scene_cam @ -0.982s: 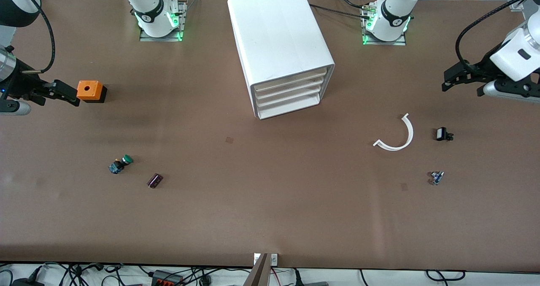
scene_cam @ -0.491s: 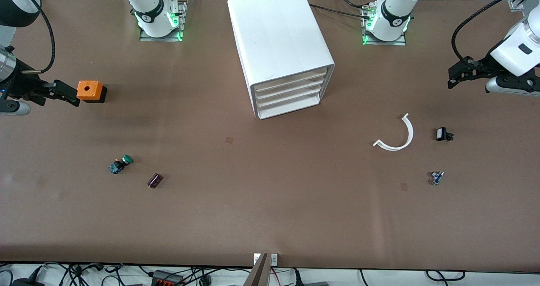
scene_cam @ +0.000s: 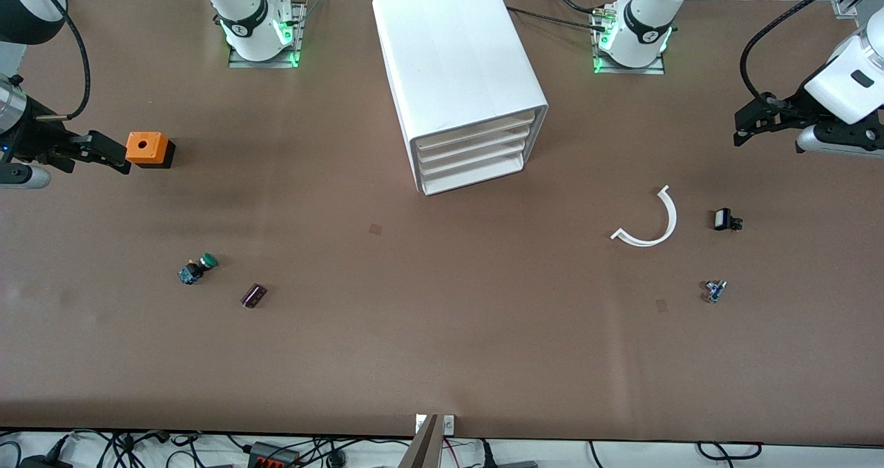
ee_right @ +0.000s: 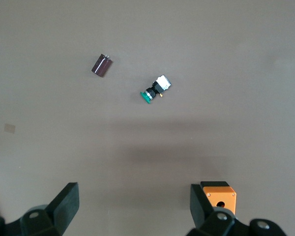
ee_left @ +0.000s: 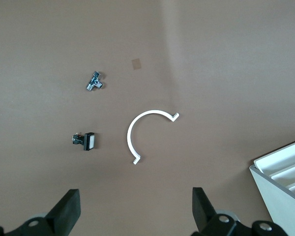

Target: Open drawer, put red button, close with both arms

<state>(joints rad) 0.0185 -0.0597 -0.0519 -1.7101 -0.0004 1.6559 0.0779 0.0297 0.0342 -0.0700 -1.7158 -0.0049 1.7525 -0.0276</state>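
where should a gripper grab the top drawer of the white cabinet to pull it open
Take the drawer by its front lip, the topmost of four stacked fronts on the cabinet, coming from in front of it. No handle shows, so hooking one finger under that edge looks more likely than pinching.

One cabinet (scene_cam: 459, 81), one orange cube (scene_cam: 146, 148), one green button (scene_cam: 198, 268).

cabinet (scene_cam: 459, 74): drawers shut | left claw (scene_cam: 746, 124), right claw (scene_cam: 103, 152): open, hovering at table ends
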